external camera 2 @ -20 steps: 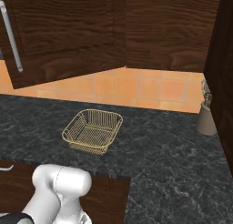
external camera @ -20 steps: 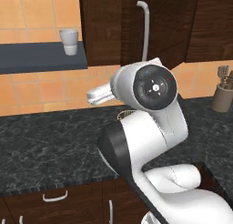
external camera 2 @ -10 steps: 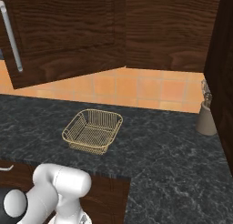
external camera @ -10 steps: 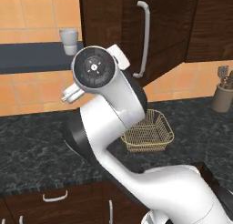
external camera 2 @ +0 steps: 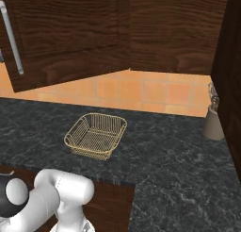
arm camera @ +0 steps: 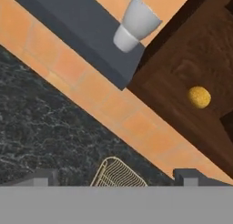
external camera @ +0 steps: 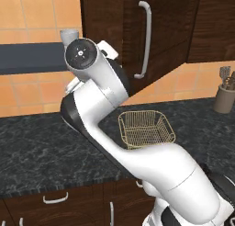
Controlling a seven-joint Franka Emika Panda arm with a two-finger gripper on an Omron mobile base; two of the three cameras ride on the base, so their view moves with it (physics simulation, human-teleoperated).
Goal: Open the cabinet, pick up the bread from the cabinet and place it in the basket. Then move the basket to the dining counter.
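In the hand view my gripper point(arm camera: 116, 177) is open, its two dark fingertips point(arm camera: 43, 176) wide apart with nothing between them. The bread point(arm camera: 199, 97), a small round golden bun, lies on the floor of the dark brown cabinet point(arm camera: 182, 77), ahead of the gripper and apart from it. The cabinet door point(external camera: 165, 32) with its long silver handle point(external camera: 144, 39) stands swung out; it appears again as the door point(external camera 2: 66, 33). The tan wire basket point(external camera: 146, 128) sits empty on the black counter below, seen also as the basket point(external camera 2: 96, 136) and the basket's rim point(arm camera: 119, 173).
A grey cup point(arm camera: 136, 22) stands on a dark wall shelf point(external camera: 27, 57) left of the cabinet. A utensil holder point(external camera: 225, 94) stands on the black marbled counter point(external camera: 36, 151) at the far right. Drawers with small curved handles point(external camera: 55, 200) run below the counter edge.
The arm has swung from the right up and to the left, uncovering the basket in the left base view. The basket and cabinet door have not moved.
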